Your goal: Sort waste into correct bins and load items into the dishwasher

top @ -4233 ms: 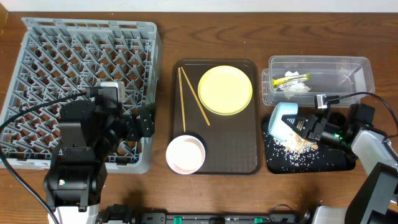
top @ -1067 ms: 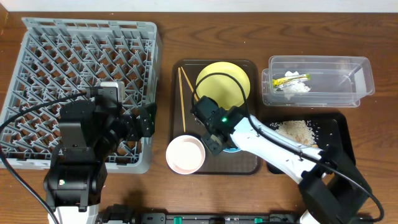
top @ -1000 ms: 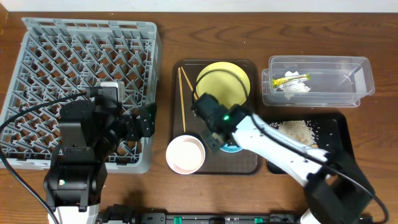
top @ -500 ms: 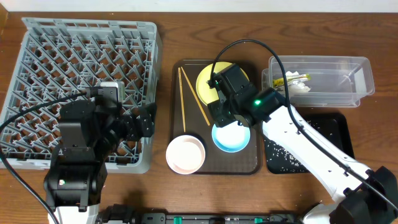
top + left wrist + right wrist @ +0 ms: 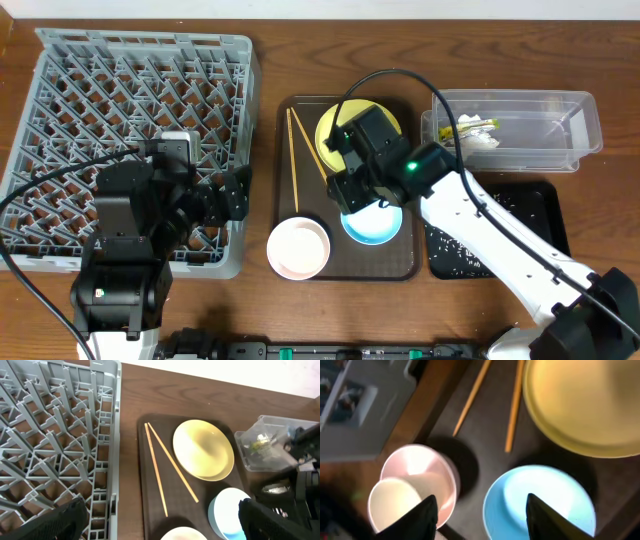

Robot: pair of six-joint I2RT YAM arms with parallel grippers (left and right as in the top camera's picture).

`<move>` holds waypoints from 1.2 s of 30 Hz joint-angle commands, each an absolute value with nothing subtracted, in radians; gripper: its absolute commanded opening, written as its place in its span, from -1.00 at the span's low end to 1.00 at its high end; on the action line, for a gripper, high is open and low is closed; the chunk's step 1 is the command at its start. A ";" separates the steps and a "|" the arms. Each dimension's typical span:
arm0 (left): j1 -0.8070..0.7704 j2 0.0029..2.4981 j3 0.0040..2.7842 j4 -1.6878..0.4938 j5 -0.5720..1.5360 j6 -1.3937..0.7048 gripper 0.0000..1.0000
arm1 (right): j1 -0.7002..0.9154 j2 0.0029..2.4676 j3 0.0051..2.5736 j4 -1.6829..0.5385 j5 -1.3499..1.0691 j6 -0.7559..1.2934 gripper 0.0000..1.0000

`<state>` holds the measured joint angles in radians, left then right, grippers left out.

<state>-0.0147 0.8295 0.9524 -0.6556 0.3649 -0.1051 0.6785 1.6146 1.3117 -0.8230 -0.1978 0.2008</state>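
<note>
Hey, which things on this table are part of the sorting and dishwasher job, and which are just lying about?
Job: grey dish rack, yellow plate, white bowl, light blue bowl, chopsticks, clear tub, black tray, wrapper, tissue, food scraps.
Lying about: dark brown serving tray, wooden table.

Rack [image 5: 140, 100] is matt plastic, chopsticks [image 5: 294, 160] bare wood.

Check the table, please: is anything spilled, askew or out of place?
Nothing serious: white crumbs lie scattered inside the shallow black rectangular tray; I see none on the wooden table. The thin wooden chopsticks lie splayed in a V on the dark brown serving tray, not side by side.
</note>
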 commanded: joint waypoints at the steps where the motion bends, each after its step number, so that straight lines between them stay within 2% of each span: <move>1: -0.010 0.831 0.972 -0.658 0.377 -0.110 0.95 | 0.699 1.617 1.314 -0.842 -0.255 0.186 -0.06; 4: -0.010 0.831 0.972 -0.665 0.393 -0.114 0.95 | 0.731 1.623 1.307 -0.867 -0.314 0.186 -0.17; 6: -0.010 0.830 0.972 -0.704 0.407 -0.114 0.95 | 0.764 1.629 1.289 -0.868 -0.303 0.186 -0.16; 9: -0.010 0.830 0.972 -0.731 0.407 -0.114 0.95 | 0.809 1.642 1.244 -0.830 -0.259 0.211 -0.04; 16: -0.007 0.819 0.978 -0.784 0.355 -0.170 0.95 | 0.850 1.735 1.201 -0.776 -0.265 0.232 -0.08; 18: -0.001 0.808 0.994 -0.783 0.355 -0.209 0.95 | 0.855 1.773 1.201 -0.771 -0.282 0.232 -0.22; 20: 0.000 0.794 1.013 -0.781 0.359 -0.227 0.95 | 0.855 1.796 1.201 -0.770 -0.294 0.233 -0.60; 26: 0.000 0.752 1.021 -0.809 0.354 -0.215 0.95 | 0.833 1.779 1.208 -0.758 -0.296 0.240 -0.95; 32: 0.000 0.751 1.021 -0.817 0.369 -0.276 0.95 | 0.761 1.676 1.250 -0.760 -0.323 0.227 -0.98; 36: 0.000 0.758 1.021 -0.760 0.544 -0.276 0.95 | 0.674 1.562 1.277 -0.758 -0.327 0.216 -0.98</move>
